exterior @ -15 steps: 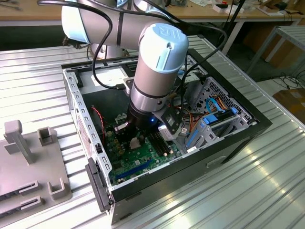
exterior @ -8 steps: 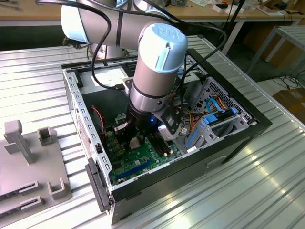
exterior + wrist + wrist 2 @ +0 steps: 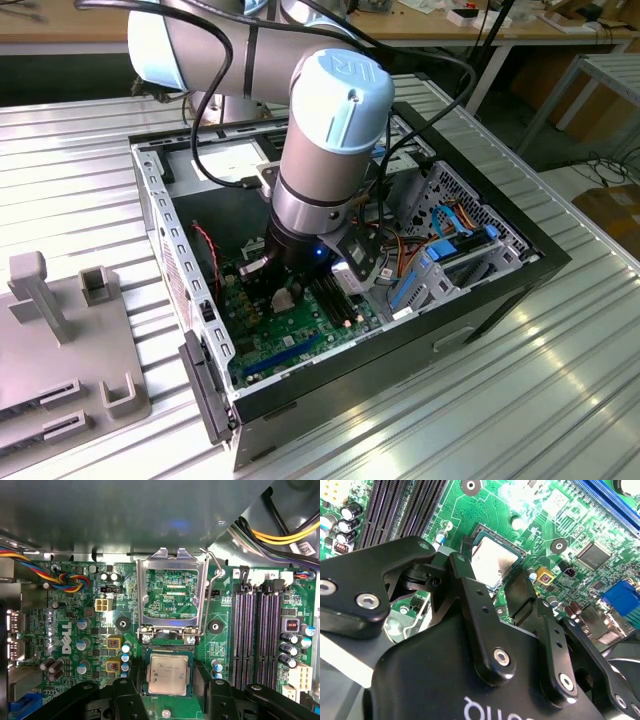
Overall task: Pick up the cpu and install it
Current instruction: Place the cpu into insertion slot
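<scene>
The cpu is a small silver-grey square lying flat in the socket on the green motherboard. The second wrist view shows the cpu from an angle. The socket's hinged metal plate stands raised behind it, with its lever lifted. My gripper hangs directly over the cpu, one black finger on each side of the chip. The fingers look slightly apart from its edges, so the gripper is open. In the exterior view the gripper is down inside the open computer case.
Long black memory slots run beside the socket. Coloured cable bundles and yellow wires hang near the board. The case walls close in around the arm. A grey fixture stands on the table at the exterior view's left.
</scene>
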